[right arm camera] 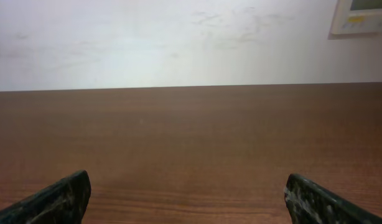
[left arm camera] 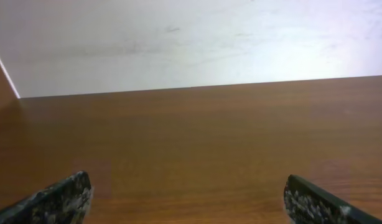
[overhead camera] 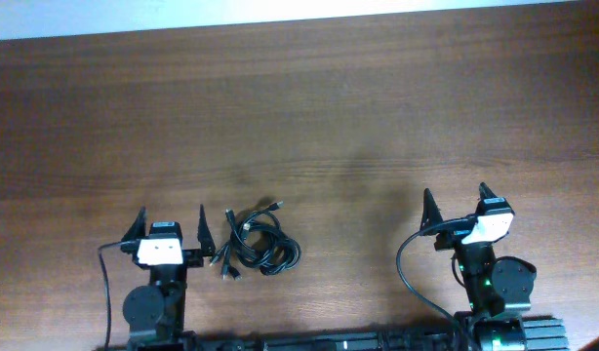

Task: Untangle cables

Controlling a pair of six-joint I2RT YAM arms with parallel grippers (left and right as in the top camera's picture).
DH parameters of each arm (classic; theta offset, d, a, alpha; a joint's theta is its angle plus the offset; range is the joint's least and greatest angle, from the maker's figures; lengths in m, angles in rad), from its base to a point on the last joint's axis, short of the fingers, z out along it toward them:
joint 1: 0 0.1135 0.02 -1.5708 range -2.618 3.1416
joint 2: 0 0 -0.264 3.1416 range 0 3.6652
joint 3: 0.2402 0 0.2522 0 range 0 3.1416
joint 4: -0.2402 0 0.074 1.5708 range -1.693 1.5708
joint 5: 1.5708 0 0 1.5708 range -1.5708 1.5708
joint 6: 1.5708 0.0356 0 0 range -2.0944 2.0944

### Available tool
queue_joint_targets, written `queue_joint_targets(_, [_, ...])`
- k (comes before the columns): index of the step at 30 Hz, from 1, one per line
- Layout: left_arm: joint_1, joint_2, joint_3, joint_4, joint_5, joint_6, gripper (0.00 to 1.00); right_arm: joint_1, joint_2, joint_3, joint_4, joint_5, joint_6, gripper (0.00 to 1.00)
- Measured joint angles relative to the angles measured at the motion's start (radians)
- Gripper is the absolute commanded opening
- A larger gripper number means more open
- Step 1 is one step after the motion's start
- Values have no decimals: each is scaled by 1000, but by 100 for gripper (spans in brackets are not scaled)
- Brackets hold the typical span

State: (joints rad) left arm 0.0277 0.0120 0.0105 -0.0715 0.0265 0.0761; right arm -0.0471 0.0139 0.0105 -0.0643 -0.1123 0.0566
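The cables lie in one knotted black bundle of loops on the wooden table, near the front edge, with small plug ends sticking out at the upper right and lower left. My left gripper stands open just left of the bundle, its right finger close beside the loops. Far to the right, my right gripper is open too, well apart from the cables. Both wrist views show only bare wood between wide-spread fingertips; the cables are out of view there.
The brown wooden table stretches away toward a pale wall at its far edge. A thick black wire loops off the right arm's base. A white wall panel sits at the upper right.
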Motion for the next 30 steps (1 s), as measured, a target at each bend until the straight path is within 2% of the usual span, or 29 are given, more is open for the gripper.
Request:
queue_joint_targets(5, [0, 0, 1, -1, 29, -10, 99, 0, 0, 0, 0, 0, 0, 99])
queue_joint_targets(12, [0, 0, 80, -160, 46, -17, 99, 0, 0, 0, 0, 0, 0, 99])
queue_joint_targets(17, [0, 18, 133, -171, 49, -17, 99, 0, 0, 0, 0, 0, 0, 99])
queue_joint_targets(30, [0, 322, 282, -189, 52, 11, 99, 0, 0, 0, 0, 0, 0, 99])
